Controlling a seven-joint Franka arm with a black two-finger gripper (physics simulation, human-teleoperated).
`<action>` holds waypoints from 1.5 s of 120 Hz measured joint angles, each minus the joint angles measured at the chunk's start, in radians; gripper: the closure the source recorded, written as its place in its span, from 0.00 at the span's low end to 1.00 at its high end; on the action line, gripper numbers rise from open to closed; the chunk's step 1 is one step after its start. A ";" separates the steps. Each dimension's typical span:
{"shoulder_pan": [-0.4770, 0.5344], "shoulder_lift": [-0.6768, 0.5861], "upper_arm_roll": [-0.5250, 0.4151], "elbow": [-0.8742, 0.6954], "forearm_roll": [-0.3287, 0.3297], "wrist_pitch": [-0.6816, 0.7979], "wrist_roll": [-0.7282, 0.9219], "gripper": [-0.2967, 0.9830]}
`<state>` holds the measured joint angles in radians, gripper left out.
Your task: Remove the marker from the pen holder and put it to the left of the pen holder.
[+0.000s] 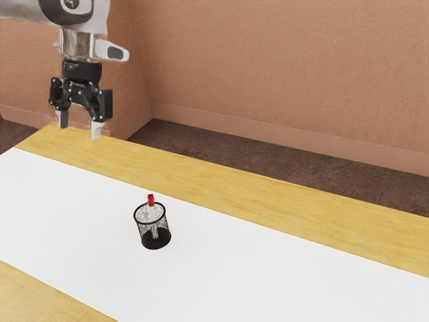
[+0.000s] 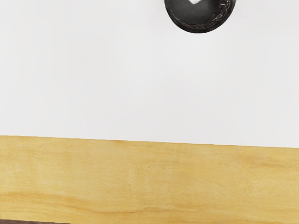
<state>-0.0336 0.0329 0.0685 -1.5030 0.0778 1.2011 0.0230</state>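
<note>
Marker (image 1: 151,206), red at the upper end and pale below, standing nearly upright in a black mesh pen holder (image 1: 158,242), left of center in the lower half of the exterior view. Red end poking above the dark rim, lower part ringed by mesh: rim and wall close around the shaft on every side, with only the top exposed.

High in the upper left of the same frame, black gripper (image 1: 79,126) at the end of a white robot arm (image 1: 40,10), well apart from both marker and holder. Fingers (image 1: 96,129) pointing down and spread wide, pale tips separated by an empty gap, grasping and touching nothing.

Under the holder, a broad white sheet (image 1: 268,282) running from the left edge toward the lower right, laid over a wooden table (image 1: 268,194) with yellow grain bared along both long sides. Behind, dark floor (image 1: 221,149) and a textured, salmon-colored wall (image 1: 268,67) across the top.

In the wrist view, pen holder at the upper edge, right of center, cut off by the frame, with a whitish patch inside; white sheet across the middle, wood along the bottom, sliver of floor at lower left.
</note>
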 joint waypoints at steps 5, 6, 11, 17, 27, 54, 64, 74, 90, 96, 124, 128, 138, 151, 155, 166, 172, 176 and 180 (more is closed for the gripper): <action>0.012 0.000 0.000 -0.005 0.003 0.078 0.003 0.23; 0.015 0.000 0.000 -0.005 0.004 0.092 0.003 0.23; 0.027 0.000 0.000 -0.007 0.003 0.153 0.006 0.23; 0.041 0.000 0.000 -0.008 0.000 0.211 0.009 0.23; 0.064 0.001 0.001 -0.009 -0.020 0.282 0.013 0.23; -0.038 0.156 -0.077 0.045 0.038 0.335 0.056 0.23; -0.113 0.281 -0.076 0.012 0.073 0.327 0.070 0.24; -0.107 0.361 -0.074 -0.015 0.091 0.337 0.079 0.23; -0.098 0.386 -0.063 -0.089 0.096 0.368 0.079 0.23; -0.092 0.388 -0.061 -0.096 0.092 0.376 0.076 0.23; 0.011 0.435 -0.061 -0.063 -0.041 0.396 0.032 0.23; 0.004 0.437 -0.062 -0.063 -0.056 0.403 0.024 0.23; -0.023 0.437 -0.062 -0.069 -0.078 0.425 0.004 0.23; -0.039 0.439 -0.062 -0.092 -0.078 0.457 -0.018 0.23; -0.040 0.437 -0.062 -0.102 -0.062 0.471 -0.023 0.23; -0.041 0.430 -0.062 -0.118 -0.023 0.509 -0.031 0.23; -0.041 0.418 -0.063 -0.120 -0.009 0.530 -0.033 0.24; -0.039 0.410 -0.064 -0.121 -0.009 0.542 -0.032 0.24; -0.034 0.407 -0.063 -0.122 -0.022 0.552 -0.027 0.25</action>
<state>-0.0672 0.4396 0.0057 -1.6247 0.0561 1.7526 -0.0039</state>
